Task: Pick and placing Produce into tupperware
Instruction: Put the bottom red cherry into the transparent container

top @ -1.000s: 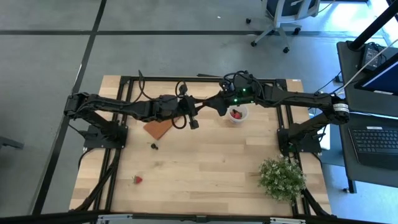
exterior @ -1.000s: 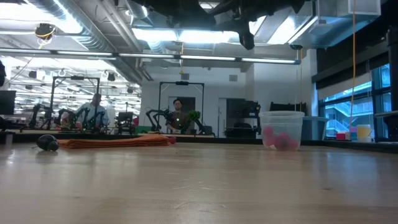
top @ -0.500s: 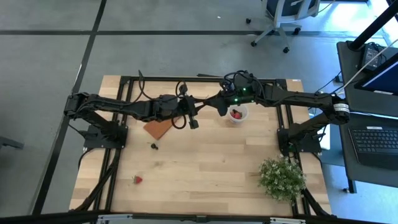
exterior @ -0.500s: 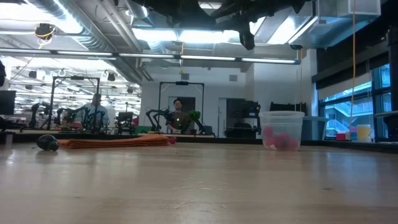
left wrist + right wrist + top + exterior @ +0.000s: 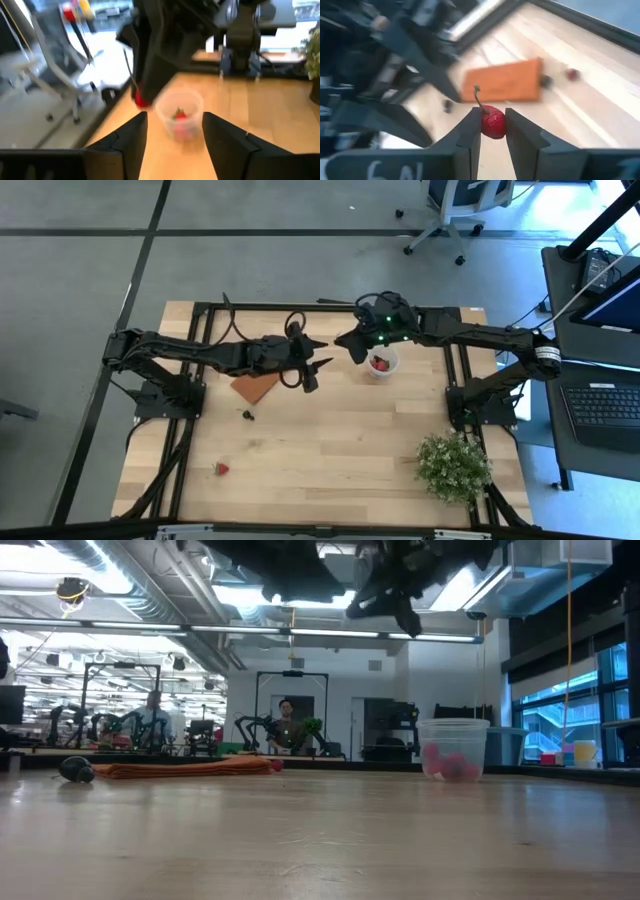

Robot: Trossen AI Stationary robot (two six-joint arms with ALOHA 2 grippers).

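The right end effector (image 5: pixel 492 131) is pinching a stemmed red cherry (image 5: pixel 492 124) above the desk (image 5: pixel 330 450), just left of the translucent tupperware cup (image 5: pixel 381 364), ready for dropping in; the left end effector (image 5: pixel 318 367), fingers spread and empty, has just let the cherry go.

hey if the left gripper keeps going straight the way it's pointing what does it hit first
Probably the red cherry-like fruit held by the right gripper, just before the round translucent plastic cup; the open left gripper faces both, though depth is unclear.

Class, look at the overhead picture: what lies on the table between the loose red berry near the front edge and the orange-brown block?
In the high view, one dark berry lies between the red berry and the orange-brown block; otherwise bare wood.
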